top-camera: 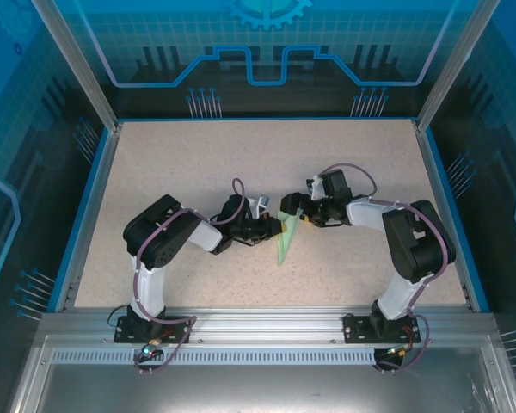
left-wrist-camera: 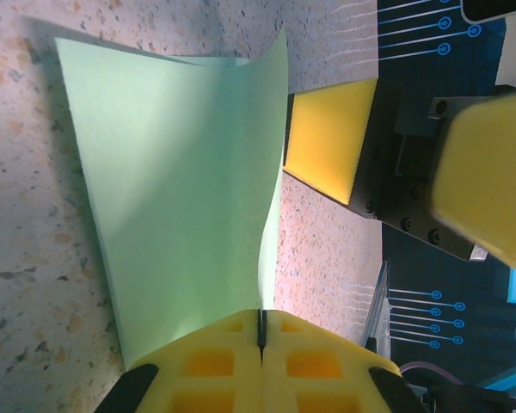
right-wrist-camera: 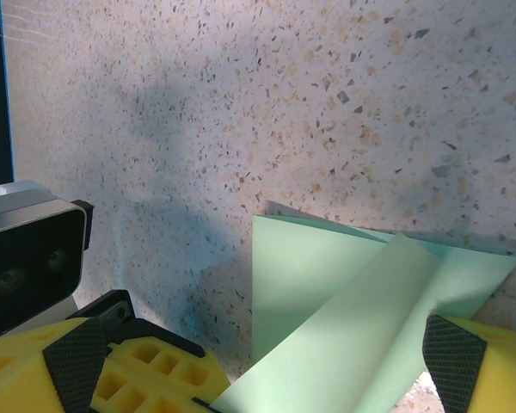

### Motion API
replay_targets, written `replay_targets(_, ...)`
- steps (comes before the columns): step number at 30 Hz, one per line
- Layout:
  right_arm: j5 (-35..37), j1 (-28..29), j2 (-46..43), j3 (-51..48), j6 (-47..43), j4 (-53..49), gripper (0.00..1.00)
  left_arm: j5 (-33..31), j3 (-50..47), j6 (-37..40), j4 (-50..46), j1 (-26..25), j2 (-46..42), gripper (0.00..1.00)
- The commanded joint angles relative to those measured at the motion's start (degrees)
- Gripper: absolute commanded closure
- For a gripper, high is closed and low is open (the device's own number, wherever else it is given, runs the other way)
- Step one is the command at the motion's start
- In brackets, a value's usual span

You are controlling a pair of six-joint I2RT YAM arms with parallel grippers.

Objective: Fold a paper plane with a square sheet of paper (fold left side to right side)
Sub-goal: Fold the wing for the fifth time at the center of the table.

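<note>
On the surface (top-camera: 155,172), my left claw (left-wrist-camera: 260,334) is pinching the part-folded sheet (left-wrist-camera: 181,189), right claw (right-wrist-camera: 279,353) is gaping, gripping nothing; I'm guessing plenty of folds remaining.

Robot test cell in a lab, sitting inside a walled booth.
A left arm (top-camera: 165,239) and a right arm (top-camera: 415,241), both black and white, are standing bolted to a metal rail (top-camera: 267,320) at the near edge of a speckled desk (top-camera: 198,163). Aluminium posts (top-camera: 73,60) are framing the booth, and blue panels (top-camera: 344,52) printed with circuit lines and a gear emblem (top-camera: 268,10) are closing it in, while cables (top-camera: 140,288) are looping along the arms.
</note>
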Motion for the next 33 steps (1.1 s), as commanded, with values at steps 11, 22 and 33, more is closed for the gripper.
replay_targets(11,2.0,1.4,4.9,6.4,-2.3,-8.6,0.02,1.5,1.2,4.2,-3.5,1.7,0.6,1.0)
replay_targets(22,3.6,2.5,8.4,8.4,-4.1,-12.7,0.01,2.3,3.0,7.1,-7.6,2.8,1.2,1.0)
replay_targets(33,4.2,2.7,5.3,8.5,-5.5,-12.5,0.01,2.4,3.7,6.6,-9.9,3.0,2.8,1.0)
